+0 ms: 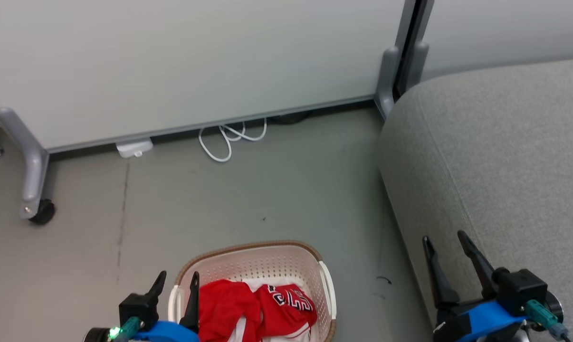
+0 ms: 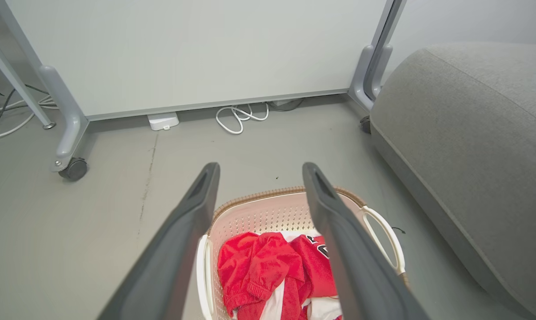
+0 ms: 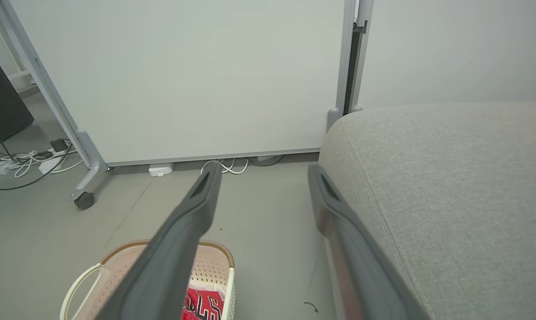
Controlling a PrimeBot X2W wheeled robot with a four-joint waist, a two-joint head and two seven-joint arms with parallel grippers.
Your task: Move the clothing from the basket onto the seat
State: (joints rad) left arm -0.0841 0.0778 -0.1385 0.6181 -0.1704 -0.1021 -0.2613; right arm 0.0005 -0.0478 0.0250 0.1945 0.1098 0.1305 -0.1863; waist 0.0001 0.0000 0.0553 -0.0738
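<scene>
Left fingers (image 2: 344,249) hide part of the clothing (image 2: 259,264).

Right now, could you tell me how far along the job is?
Nothing looks done yet: the clothing lies in the basket, none on the seat. Nothing is in hand: the left gripper and right gripper are open and empty. Both garments are left to move.

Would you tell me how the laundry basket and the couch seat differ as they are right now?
The basket is cream perforated plastic with a brown rim; the seat is light grey fabric. The basket is far smaller than the seat. The basket holds the red clothing, while the seat's visible part carries none. Both have rounded corners and stand on the grey floor.
</scene>
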